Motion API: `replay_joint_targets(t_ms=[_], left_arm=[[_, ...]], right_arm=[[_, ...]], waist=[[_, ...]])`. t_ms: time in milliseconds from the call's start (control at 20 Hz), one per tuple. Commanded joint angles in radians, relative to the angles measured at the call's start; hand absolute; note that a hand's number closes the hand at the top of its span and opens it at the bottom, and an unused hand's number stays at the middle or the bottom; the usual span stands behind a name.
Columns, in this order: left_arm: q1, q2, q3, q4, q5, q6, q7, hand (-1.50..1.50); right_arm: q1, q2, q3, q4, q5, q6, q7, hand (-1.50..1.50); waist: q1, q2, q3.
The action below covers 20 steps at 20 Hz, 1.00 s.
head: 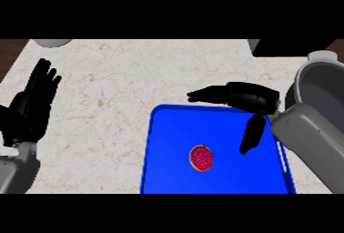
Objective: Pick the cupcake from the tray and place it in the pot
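Note:
A cupcake [201,158] with pink-red frosting sits on the blue tray [168,136], a little below the tray's middle. My right hand [245,97] hovers over the tray's far edge, above and to the right of the cupcake, open, with fingers pointing left and the thumb hanging down toward the tray. It holds nothing. The grey pot [322,84] stands at the right edge, partly hidden behind my right forearm. My left hand [30,107] rests open at the left edge, fingers up.
A grey round object [52,43] shows at the far left edge of the counter. A dark block [295,47] lies at the far right behind the pot. Beige counter [114,91] stretches between the left hand and the tray.

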Motion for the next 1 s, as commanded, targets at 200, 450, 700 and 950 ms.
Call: replay_joint_targets(t_ms=[200,450,700,950], left_arm=[[0.028,-0.055,-0.003,0.011,-0.032,-0.020,-0.041,0.00],[0.010,-0.051,0.036,-0.048,-0.058,-0.032,0.052,0.00],[-0.012,-0.095,0.055,0.029,-0.086,-0.063,0.005,0.00],[0.020,-0.089,0.055,-0.112,-0.109,-0.041,0.118,0.00]], right_arm=[[0.063,0.051,0.057,-0.246,0.064,0.123,0.327,-1.50],[0.188,0.106,0.019,-0.302,0.142,0.144,0.337,-1.50],[0.239,0.137,0.024,-0.306,0.253,0.155,0.340,-1.50],[0.257,0.174,0.028,-0.226,0.388,0.098,0.320,-1.50]], waist=[[0.001,0.006,0.001],[0.007,0.008,0.002],[0.005,0.009,0.002],[0.012,0.009,0.002]])
